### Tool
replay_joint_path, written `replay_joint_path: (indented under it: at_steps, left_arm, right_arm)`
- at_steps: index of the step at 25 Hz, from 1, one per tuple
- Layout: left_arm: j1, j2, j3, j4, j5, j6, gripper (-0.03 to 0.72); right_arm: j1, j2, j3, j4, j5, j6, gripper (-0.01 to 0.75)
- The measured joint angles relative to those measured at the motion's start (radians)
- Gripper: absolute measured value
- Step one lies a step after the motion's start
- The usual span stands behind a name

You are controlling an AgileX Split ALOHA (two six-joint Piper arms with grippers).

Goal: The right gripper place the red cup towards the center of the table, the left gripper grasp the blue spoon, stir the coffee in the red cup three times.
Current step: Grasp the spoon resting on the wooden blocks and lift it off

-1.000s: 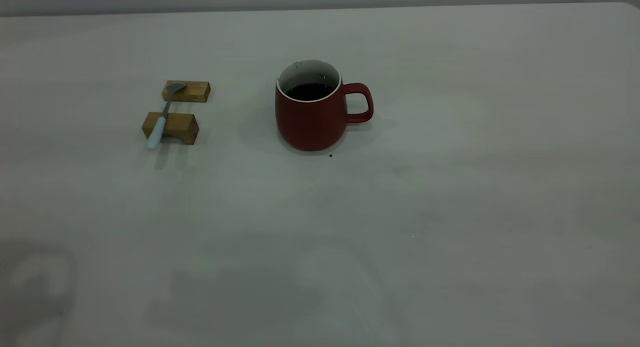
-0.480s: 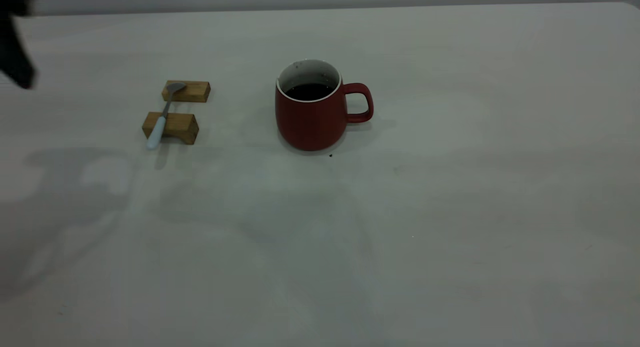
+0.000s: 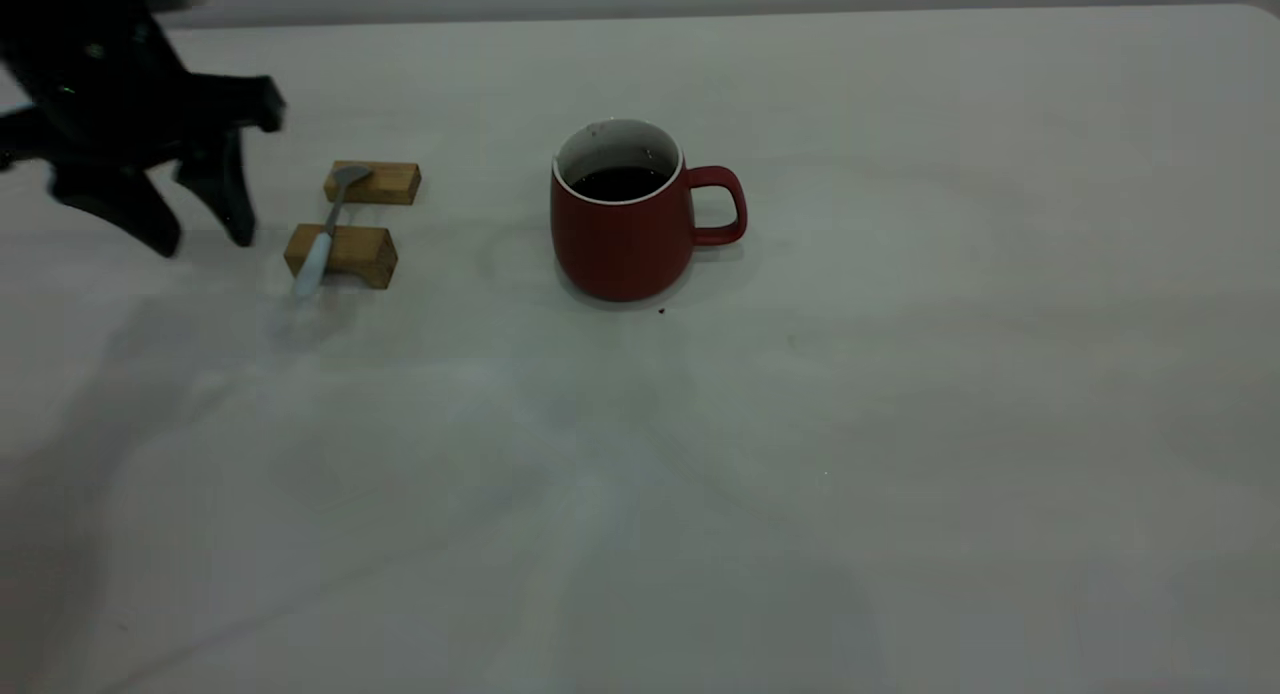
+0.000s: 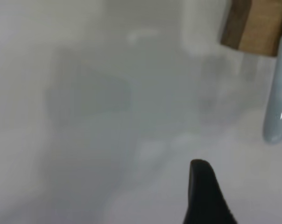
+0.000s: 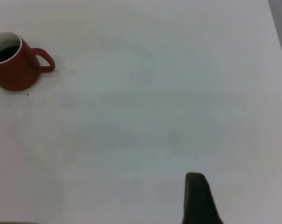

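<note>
left hand [image 3: 200, 239] hovering, fingers spread | spoon [image 3: 325, 232] lying on two wood blocks [image 3: 345, 254] just beside it | cup [image 3: 625, 214] of coffee [image 3: 620, 182] sitting farther off | right hand: open, over bare table, how high cannot tell

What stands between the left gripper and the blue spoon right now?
Nothing visible. The left gripper, fingers open, hangs just left of the blue spoon, which lies across two wooden blocks; only bare table separates them.

1. I see the left gripper [image 3: 200, 239] at the table's [image 3: 900, 424] far left, fingers spread, just left of the blue spoon [image 3: 325, 229].
2. The spoon bridges two wooden blocks [image 3: 350, 254].
3. The red cup [image 3: 625, 229] stands upright near centre, holding coffee [image 3: 620, 182], handle pointing right.
</note>
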Motion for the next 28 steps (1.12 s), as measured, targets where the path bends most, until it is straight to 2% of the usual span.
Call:
replay_joint_path:
  at_steps: [7, 19, 28]
  left_arm:
    - [-0.049, 0.092, -0.101, -0.010, 0.019, 0.000, 0.496]
    - [-0.050, 0.185, -0.157, -0.011, 0.061, -0.003, 0.498]
    - [-0.050, 0.253, -0.198, -0.013, 0.046, -0.005, 0.498]
  right_arm:
    - [0.000, 0.000, 0.000, 0.000, 0.000, 0.000, 0.478]
    - [0.000, 0.000, 0.000, 0.000, 0.000, 0.000, 0.418]
    - [0.000, 0.000, 0.000, 0.000, 0.000, 0.000, 0.386]
